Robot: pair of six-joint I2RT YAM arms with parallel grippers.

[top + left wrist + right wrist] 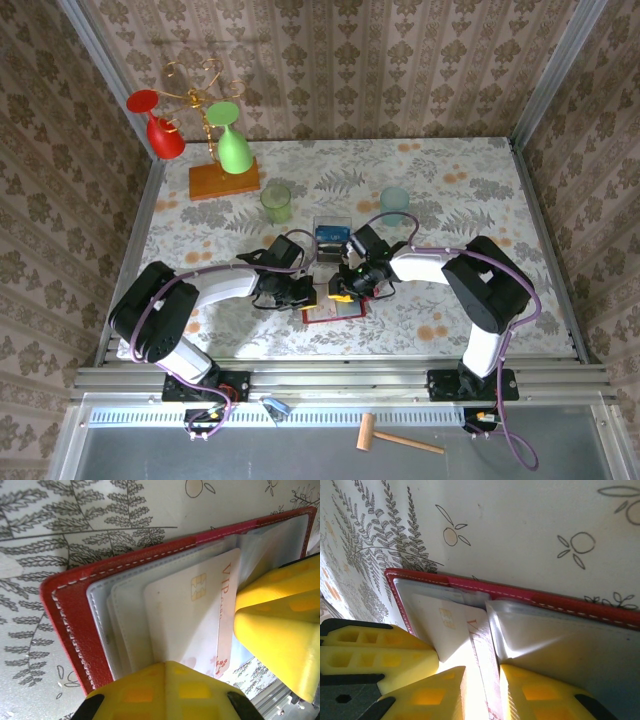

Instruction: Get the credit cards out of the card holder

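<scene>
The open red card holder (pixel 70 625) lies on the bench (pixel 450 180) between the arms, with a white VIP card (pixel 190 615) sticking out of its clear pockets (pixel 125 610). The right end effector (pixel 481 675) is closing on that card's edge. The left end effector (pixel 167 675) rests closed on the pockets.

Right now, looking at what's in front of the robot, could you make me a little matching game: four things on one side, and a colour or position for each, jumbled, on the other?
Things:
1. card holder
2. VIP card
3. green glass
4. wooden mallet

Descriptions:
A. hanging upside down on the rack
B. red, lying open
C. lying at the very bottom of the overhead view
D. pale, with a gold chip

Pairs: 1-B, 2-D, 3-A, 4-C.
</scene>
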